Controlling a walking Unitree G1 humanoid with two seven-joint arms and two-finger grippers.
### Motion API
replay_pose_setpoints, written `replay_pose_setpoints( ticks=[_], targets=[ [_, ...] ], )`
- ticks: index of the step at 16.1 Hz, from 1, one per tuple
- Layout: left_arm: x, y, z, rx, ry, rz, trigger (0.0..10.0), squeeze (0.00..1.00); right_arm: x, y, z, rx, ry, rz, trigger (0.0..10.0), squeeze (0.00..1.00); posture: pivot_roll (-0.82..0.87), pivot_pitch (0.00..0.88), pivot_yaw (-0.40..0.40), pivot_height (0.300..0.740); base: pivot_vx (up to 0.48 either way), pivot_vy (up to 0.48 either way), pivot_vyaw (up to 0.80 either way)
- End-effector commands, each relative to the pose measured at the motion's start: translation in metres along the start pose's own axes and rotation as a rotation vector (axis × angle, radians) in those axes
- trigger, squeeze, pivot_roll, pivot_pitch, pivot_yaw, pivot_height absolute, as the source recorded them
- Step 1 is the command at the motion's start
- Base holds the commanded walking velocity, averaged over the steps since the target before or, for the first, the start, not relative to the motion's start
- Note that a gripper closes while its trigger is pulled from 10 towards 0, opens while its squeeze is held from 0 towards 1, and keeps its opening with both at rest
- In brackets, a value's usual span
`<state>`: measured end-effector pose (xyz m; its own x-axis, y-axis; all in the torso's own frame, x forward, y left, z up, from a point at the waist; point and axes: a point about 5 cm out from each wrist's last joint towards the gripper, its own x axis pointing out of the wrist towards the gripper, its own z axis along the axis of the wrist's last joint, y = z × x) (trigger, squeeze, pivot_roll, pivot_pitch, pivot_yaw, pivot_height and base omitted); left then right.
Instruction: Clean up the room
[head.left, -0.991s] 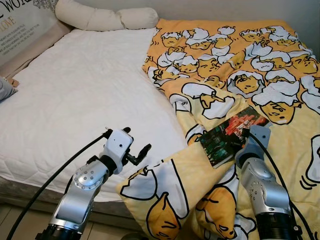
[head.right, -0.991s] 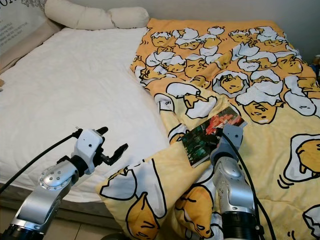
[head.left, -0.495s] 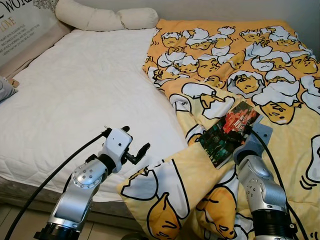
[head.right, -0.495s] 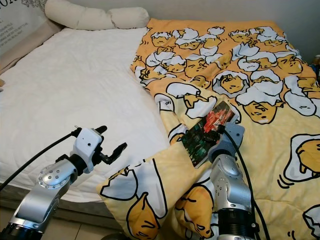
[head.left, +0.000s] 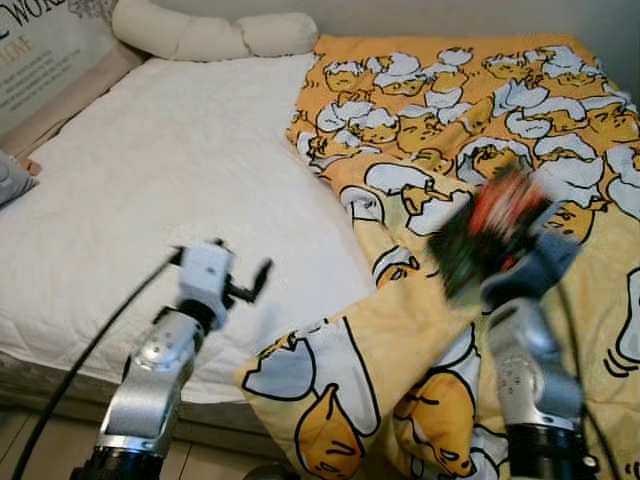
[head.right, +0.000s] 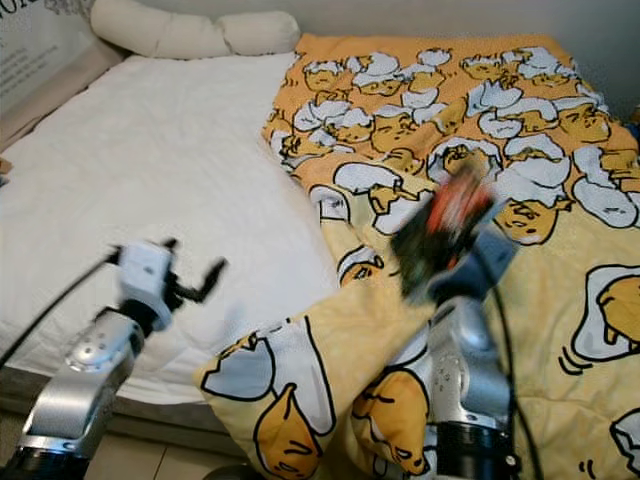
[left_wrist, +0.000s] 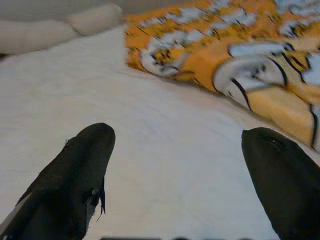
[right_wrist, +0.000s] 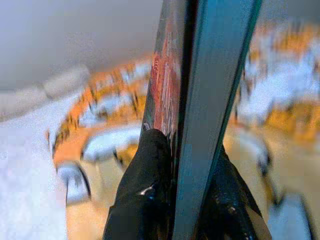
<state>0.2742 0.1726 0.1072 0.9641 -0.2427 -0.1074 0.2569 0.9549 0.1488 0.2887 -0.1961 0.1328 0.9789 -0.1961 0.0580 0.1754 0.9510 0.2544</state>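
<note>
The main risk we see is the book slipping out of our right gripper. It is held up in the air above the yellow patterned duvet, tilted and blurred in both head views, so the arm looks to be moving quickly. In the right wrist view the two black fingers pinch the book only along its lower part, with most of its length standing free beyond them. A fast swing or a sudden stop could make it pivot in the grip, fan open, or drop back onto the bed or down to the floor. The blur keeps us from judging how deep the book sits between the fingers, so the hold may be firmer than it looks.

A second risk is the crumpled fold of duvet near the foot of the bed, close under the right arm. If we lower or turn the arm carelessly, it could snag the cloth and drag it further off the white mattress.

Our right gripper is closed tight on the book, one finger on each face of it. Our left gripper hangs over the near edge of the white mattress with its fingers spread wide apart, holding nothing and touching nothing. The pillows at the head of the bed lie well apart from both arms.
</note>
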Motion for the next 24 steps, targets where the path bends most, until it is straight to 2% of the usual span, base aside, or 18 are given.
replay_pose_setpoints(
  ticks=[1,2,3,5,8,14,16,18,20,22,24],
  targets=[
    [-0.002,0.004,0.004,0.0,-0.009,0.034,10.0,0.57,-0.004,0.008,0.008,-0.055,-0.054,0.03,0.0,0.0,0.02,0.0,0.098,0.74,0.0,0.0,0.0],
    [-0.003,0.004,0.006,-0.006,-0.015,0.043,10.0,0.57,-0.007,0.008,0.008,-0.095,-0.053,0.031,0.0,0.0,0.01,0.0,0.097,0.74,0.0,0.0,0.0],
    [-0.005,0.003,0.009,-0.007,-0.027,0.052,10.0,0.57,-0.012,0.009,0.004,-0.162,-0.03,0.032,10.0,0.0,0.01,0.0,0.086,0.74,0.0,0.0,0.0],
    [-0.01,-0.003,0.012,0.003,-0.038,0.059,10.0,0.57,-0.023,0.005,-0.006,-0.277,0.038,0.025,10.0,0.0,0.01,0.0,0.059,0.74,0.0,0.182,0.0],
    [-0.018,-0.007,0.01,-0.009,-0.036,0.097,10.0,0.57,-0.024,-0.008,-0.008,-0.336,0.087,-0.014,10.0,0.0,0.02,0.0,0.013,0.74,0.0,0.394,0.0],
    [-0.022,-0.003,0.016,0.036,-0.03,0.114,10.0,0.57,-0.021,-0.009,-0.016,-0.252,0.153,-0.022,10.0,0.0,0.08,0.0,-0.027,0.74,0.0,0.397,0.0],
    [-0.024,0.001,0.018,0.038,-0.032,0.142,10.0,0.58,-0.024,-0.002,-0.019,-0.193,0.176,0.028,10.0,0.0,0.08,0.0,-0.024,0.74,0.0,0.398,0.0],
    [-0.024,0.001,0.018,0.038,-0.029,0.143,10.0,0.57,-0.023,-0.001,-0.02,-0.203,0.191,0.037,10.0,0.0,0.07,0.0,-0.022,0.74,0.0,0.399,0.0],
    [-0.024,0.0,0.018,0.039,-0.025,0.141,10.0,0.57,-0.022,-0.006,-0.022,-0.263,0.221,0.0,10.0,0.0,0.08,0.0,-0.023,0.74,0.0,0.394,0.0],
    [-0.023,-0.001,0.019,0.037,-0.023,0.143,10.0,0.58,-0.021,-0.007,-0.022,-0.233,0.243,0.004,10.0,0.0,0.08,0.0,-0.026,0.74,0.0,0.398,0.0],
    [-0.023,0.001,0.02,0.037,-0.024,0.147,10.0,0.58,-0.018,-0.007,-0.022,-0.157,0.243,-0.012,10.0,0.0,0.08,0.0,-0.028,0.74,0.0,0.396,-0.66]
  ],
)
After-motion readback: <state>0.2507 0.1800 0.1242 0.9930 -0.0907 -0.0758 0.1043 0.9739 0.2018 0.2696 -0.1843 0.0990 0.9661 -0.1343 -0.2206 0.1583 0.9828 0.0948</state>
